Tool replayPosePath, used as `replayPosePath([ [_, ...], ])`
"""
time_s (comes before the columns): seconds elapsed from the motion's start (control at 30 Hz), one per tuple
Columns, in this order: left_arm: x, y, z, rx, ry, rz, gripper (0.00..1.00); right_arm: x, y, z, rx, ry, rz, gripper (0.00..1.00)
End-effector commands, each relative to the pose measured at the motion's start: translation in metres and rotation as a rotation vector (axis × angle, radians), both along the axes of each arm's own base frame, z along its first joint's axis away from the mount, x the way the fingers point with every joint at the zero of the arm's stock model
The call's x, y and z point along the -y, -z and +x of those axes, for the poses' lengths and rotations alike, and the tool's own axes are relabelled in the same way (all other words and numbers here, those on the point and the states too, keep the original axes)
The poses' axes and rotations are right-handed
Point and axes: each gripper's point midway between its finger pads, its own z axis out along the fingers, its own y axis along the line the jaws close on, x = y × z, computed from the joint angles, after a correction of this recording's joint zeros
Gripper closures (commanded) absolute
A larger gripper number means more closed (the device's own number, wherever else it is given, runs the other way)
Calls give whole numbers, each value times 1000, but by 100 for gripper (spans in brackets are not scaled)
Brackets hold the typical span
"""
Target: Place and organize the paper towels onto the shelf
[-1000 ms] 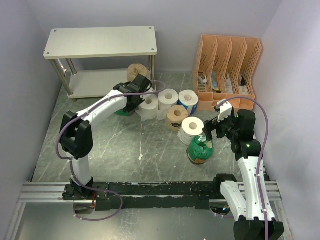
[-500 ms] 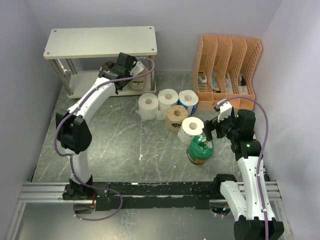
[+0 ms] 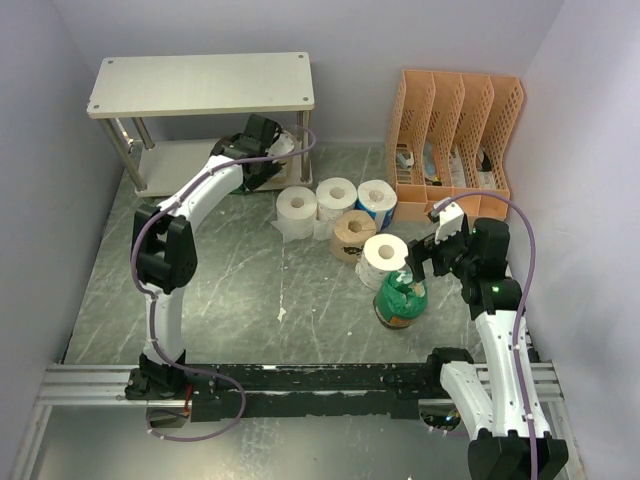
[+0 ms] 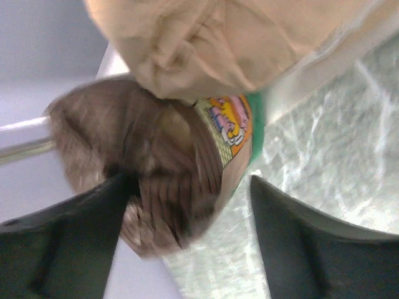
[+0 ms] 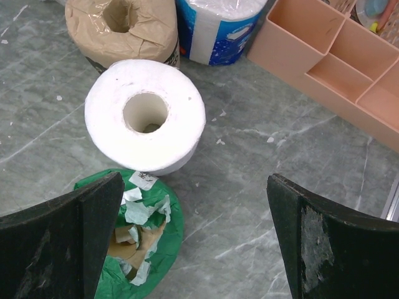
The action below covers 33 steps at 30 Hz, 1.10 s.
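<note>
1. left gripper was at the right end of the shelf, at its lower tier. in the wrist view a dark brown-wrapped roll sat between its jaws, with a tan roll just above.
2. the jaws stood apart around that roll. the view was blurred, so you could not tell whether they gripped it or had let go.
3. judgement: you needed the roll resting fully on the board before opening wide, then a straight pull back so the fingers dragged neither roll.
4. right gripper hung wide open over a white roll and a green roll on the counter, touching neither.
5. hidden: the top board covered most of the lower tier from above, so you could not count the rolls there. contact between roll and board did not show.
</note>
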Motion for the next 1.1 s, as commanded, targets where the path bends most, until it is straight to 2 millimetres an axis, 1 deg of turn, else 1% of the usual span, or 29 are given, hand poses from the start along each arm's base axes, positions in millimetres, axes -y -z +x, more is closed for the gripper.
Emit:
replayPosePath([
  [0.0,2,-50,20,184,-16,-38,0,3,1,3,2,13,-3,0],
  [0.13,-4,-78,24,285,-35,-28,0,3,1,3,1,16,-2,0],
  [0.23,-10,-93,25,348,-61,-9,0,3,3,3,-5,15,-1,0],
  [0.27,-11,-95,23,355,-67,-4,0,3,3,3,-5,16,-2,0],
  [0.37,-4,-101,11,354,-63,-9,0,3,3,4,-5,16,-3,0],
  [0.47,13,-100,-13,311,-49,-34,0,4,3,4,-6,17,-3,0],
  [0.6,29,-84,-56,192,-69,-61,0,3,3,4,-8,16,-1,0],
  [0.7,49,-73,-96,102,-11,-125,0,2,4,4,-11,10,0,0],
  [0.77,64,-74,-117,75,-1,-235,0,2,4,3,-13,6,2,0],
  [0.83,86,-77,-140,-29,18,-391,0,2,5,4,-16,5,2,0],
  [0.9,114,-78,-167,-172,77,-539,0,2,5,4,-18,8,2,0],
  [0.93,132,-79,-184,-245,129,-603,0,2,6,4,-20,6,3,0],
  [1.0,174,-83,-228,-341,296,-691,0,2,6,5,-23,10,2,0],
  [1.03,198,-80,-251,-372,400,-719,0,4,4,5,-18,22,-1,0],
  [1.07,216,-82,-275,-390,490,-738,0,6,1,6,-11,38,-6,0],
])
